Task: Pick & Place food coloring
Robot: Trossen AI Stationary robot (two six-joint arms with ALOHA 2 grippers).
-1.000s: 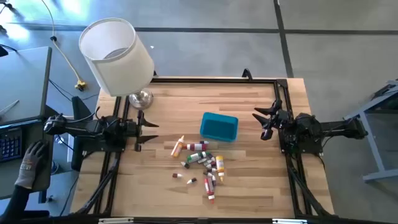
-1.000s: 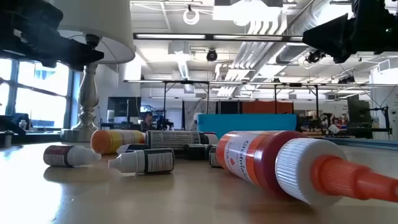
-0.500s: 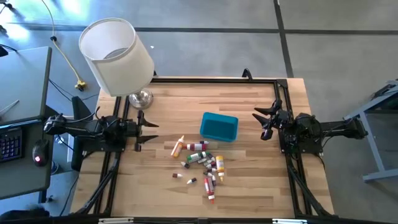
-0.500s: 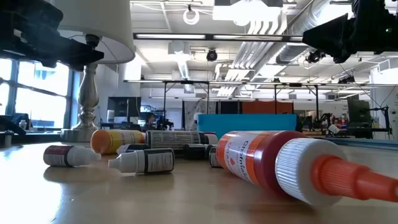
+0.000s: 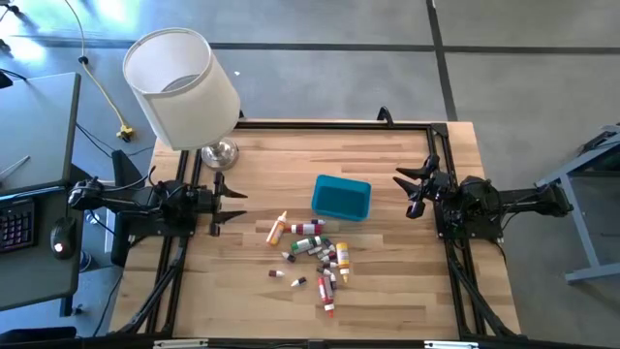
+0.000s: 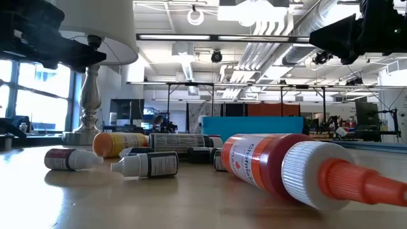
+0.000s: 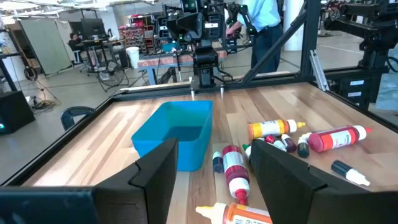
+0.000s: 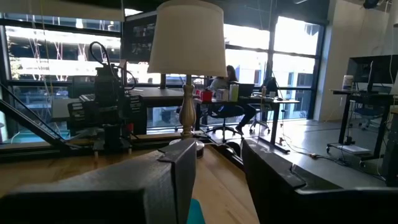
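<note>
Wooden surface (image 5: 387, 281) carries everything. Left pincer (image 5: 219, 204) hovers open at its left edge, right pincer (image 5: 411, 192) open at the right, both unmoved since a second ago. Food coloring bottles (image 5: 315, 254) lie scattered mid-surface beside the teal bin (image 5: 341, 198). Lamp (image 5: 182, 87) stands behind; the gloved hand has gone.

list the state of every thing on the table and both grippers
food coloring bottles: lying loose on the wood, none in the bin
teal bin: upright, nothing visible inside
lamp: standing at the far left corner
left gripper: open, at the left edge, holding nothing
right gripper: open, at the right edge, holding nothing
</note>
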